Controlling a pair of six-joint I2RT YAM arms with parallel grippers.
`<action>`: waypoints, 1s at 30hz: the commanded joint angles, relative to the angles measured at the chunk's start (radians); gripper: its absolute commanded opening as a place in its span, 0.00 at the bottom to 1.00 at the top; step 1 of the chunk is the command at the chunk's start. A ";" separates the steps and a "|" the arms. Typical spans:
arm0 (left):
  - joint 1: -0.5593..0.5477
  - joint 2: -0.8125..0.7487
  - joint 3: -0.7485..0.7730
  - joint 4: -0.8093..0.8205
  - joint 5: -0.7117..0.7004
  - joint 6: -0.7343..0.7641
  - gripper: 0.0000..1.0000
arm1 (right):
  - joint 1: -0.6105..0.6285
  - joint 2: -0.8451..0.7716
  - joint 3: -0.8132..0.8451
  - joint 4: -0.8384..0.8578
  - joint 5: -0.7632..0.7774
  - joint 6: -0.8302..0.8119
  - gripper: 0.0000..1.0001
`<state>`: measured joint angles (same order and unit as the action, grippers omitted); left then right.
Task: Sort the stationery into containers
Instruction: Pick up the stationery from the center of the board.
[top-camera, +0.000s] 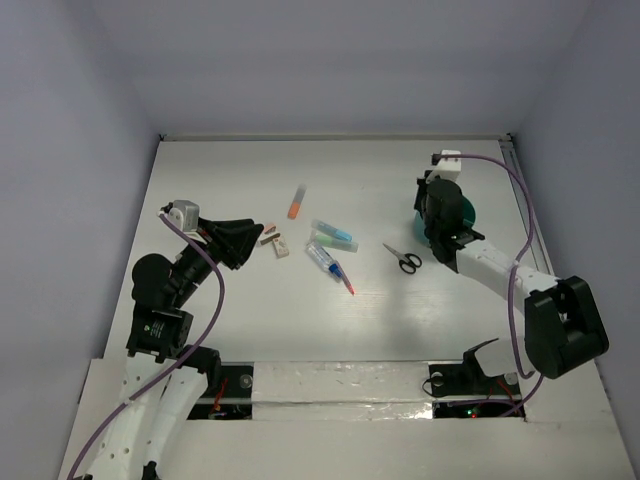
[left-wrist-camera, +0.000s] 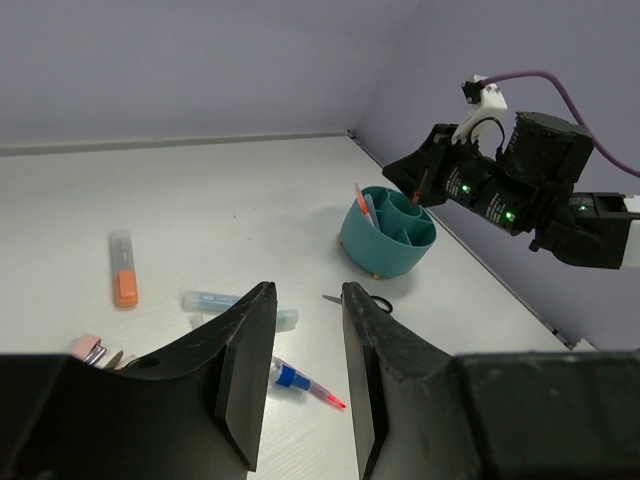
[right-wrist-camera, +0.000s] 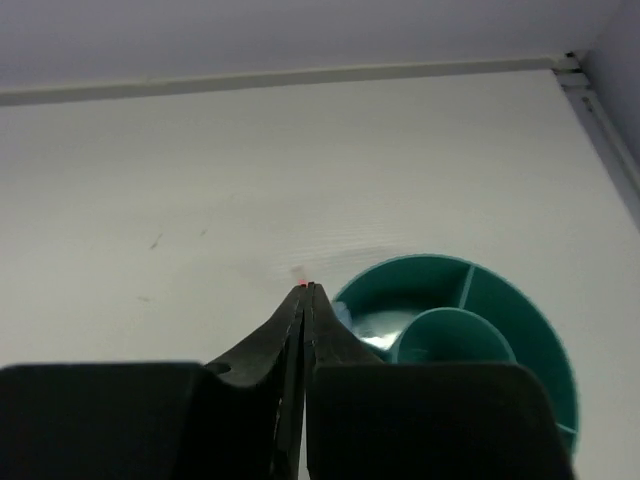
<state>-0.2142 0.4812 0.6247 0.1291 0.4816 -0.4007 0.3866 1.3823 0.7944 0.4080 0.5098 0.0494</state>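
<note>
Fingertips of the right gripper (right-wrist-camera: 304, 292) sit pinched almost together above the round teal plastic cup (left-wrist-camera: 385, 255). A red speck shows between them; cannot tell if anything is held. Cup stands near the right edge of the white table (top-camera: 250, 330), divided inside, with one pink-red pen (left-wrist-camera: 364, 203) leaning in an outer compartment. Left gripper (left-wrist-camera: 306, 292) is half open and empty. Orange marker (top-camera: 296, 203), blue-capped clear pen (top-camera: 322, 258) and black-handled scissors (top-camera: 403, 259) lie mid-table. Barrels look light, stiff, smooth and prone to roll, so pinch mid-barrel. Scissors lie flat; take them by the handles.
</note>
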 joint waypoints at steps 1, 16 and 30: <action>-0.002 -0.004 0.021 0.035 -0.006 0.008 0.30 | 0.063 -0.022 0.083 -0.158 -0.206 0.098 0.00; -0.002 -0.007 0.021 0.030 -0.009 0.008 0.29 | 0.455 0.372 0.457 -0.601 -0.449 0.156 0.41; -0.002 -0.009 0.021 0.032 -0.008 0.010 0.29 | 0.498 0.370 0.416 -0.701 -0.294 0.159 0.55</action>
<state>-0.2142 0.4805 0.6247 0.1287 0.4702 -0.4007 0.8833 1.8114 1.2392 -0.2829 0.1764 0.2054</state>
